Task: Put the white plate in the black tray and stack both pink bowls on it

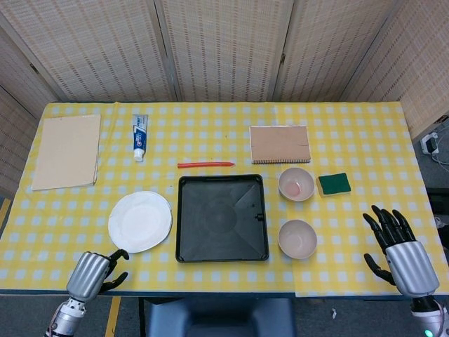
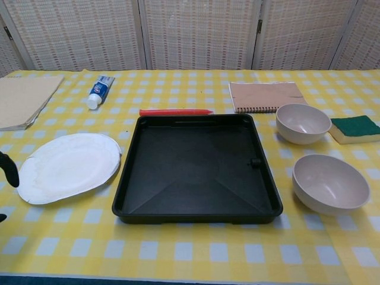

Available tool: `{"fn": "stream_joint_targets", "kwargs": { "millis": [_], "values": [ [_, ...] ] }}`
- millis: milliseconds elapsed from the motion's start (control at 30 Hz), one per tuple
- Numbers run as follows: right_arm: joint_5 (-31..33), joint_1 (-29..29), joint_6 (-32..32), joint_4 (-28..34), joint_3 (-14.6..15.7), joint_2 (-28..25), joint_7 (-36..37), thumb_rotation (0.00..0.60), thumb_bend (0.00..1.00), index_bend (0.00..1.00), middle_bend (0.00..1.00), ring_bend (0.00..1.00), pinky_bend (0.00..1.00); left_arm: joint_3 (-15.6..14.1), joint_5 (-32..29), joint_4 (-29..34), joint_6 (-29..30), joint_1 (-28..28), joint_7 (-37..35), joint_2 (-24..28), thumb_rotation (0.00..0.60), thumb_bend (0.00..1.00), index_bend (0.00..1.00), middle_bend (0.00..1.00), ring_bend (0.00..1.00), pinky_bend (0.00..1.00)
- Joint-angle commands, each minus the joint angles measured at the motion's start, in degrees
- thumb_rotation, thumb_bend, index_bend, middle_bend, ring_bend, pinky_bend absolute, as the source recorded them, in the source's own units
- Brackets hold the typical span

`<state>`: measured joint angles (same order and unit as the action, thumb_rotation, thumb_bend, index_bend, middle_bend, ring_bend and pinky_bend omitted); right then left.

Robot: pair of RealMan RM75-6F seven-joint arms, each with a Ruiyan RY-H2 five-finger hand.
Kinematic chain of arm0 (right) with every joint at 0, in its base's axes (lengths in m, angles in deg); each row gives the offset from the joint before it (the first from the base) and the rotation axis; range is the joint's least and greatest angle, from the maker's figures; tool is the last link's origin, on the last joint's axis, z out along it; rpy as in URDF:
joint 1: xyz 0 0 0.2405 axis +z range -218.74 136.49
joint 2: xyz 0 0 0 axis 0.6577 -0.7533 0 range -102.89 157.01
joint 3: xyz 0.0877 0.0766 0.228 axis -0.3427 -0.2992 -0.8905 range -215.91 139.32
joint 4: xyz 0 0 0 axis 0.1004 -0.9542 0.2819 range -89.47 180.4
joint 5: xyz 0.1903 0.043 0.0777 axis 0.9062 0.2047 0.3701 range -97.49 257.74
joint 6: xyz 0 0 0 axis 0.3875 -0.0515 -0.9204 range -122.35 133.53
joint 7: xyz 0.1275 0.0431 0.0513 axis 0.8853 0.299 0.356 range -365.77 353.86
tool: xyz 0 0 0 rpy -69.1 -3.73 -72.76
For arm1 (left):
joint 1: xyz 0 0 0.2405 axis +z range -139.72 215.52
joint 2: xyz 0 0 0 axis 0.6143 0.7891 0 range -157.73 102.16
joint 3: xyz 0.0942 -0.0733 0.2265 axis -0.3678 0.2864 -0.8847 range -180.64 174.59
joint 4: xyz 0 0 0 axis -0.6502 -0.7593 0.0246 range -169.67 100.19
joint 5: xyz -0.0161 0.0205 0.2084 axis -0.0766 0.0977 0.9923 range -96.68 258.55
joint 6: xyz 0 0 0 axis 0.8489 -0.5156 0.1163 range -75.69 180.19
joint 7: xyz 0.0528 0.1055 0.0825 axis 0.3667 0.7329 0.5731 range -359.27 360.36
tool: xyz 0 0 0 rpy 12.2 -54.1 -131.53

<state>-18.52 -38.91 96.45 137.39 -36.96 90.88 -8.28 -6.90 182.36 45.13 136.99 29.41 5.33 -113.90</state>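
Looks like a staged test setup, not a real home: a table [image 1: 351,140] covered in yellow checked cloth is boxed in by woven folding screens [image 1: 224,49].

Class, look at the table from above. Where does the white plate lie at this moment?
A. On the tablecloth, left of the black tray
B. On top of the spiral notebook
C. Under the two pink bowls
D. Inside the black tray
A: the white plate lies flat on the checked cloth just left of the black tray, which holds nothing, while both pink bowls sit on the tray's other side.
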Motion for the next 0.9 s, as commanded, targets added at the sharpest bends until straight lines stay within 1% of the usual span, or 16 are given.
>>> {"fn": "stream_joint_targets", "kwargs": {
  "millis": [33,133,233,400,533,900],
  "values": [
    [0.02,-0.01,-0.11,0.13,0.09,-0.12,-0.20,0.600,0.36,0.00,0.00,0.00,0.00,0.89,-1.49,-1.96,-2.16,-1.12,0.84,-2.53,0.600,0.27,0.50,1.00,1.00,1.00],
    [0.34,-0.04,-0.35,0.31,0.08,-0.22,-0.45,0.600,0.36,0.00,0.00,0.00,0.00,1.71,-2.57,-4.06,-3.44,-1.92,2.08,-4.70,0.600,0.28,0.50,1.00,1.00,1.00],
    [0.93,0.09,-0.67,0.38,-0.27,-0.06,-0.87,0.600,0.36,0.00,0.00,0.00,0.00,2.07,-4.11,-4.34,-5.76,-2.96,1.31,-5.52,0.600,0.29,0.49,1.00,1.00,1.00],
    [1.26,0.71,-2.21,0.15,-0.23,0.14,-1.74,0.600,0.36,0.00,0.00,0.00,0.00,4.10,-6.15,-6.26,-6.54,-4.16,3.59,-7.42,0.600,0.33,0.49,1.00,1.00,1.00],
    [1.39,0.87,-2.64,0.33,-0.14,-0.13,-1.44,0.600,0.36,0.00,0.00,0.00,0.00,4.83,-7.46,-7.82,-7.21,-4.81,4.80,-8.89,0.600,0.36,0.49,1.00,1.00,1.00],
    [1.81,0.89,-2.79,0.44,-0.22,-0.39,-1.41,0.600,0.36,0.00,0.00,0.00,0.00,4.56,-9.22,-8.98,-8.00,-5.49,5.96,-11.06,0.600,0.36,0.48,1.00,1.00,1.00]
  ]
}}
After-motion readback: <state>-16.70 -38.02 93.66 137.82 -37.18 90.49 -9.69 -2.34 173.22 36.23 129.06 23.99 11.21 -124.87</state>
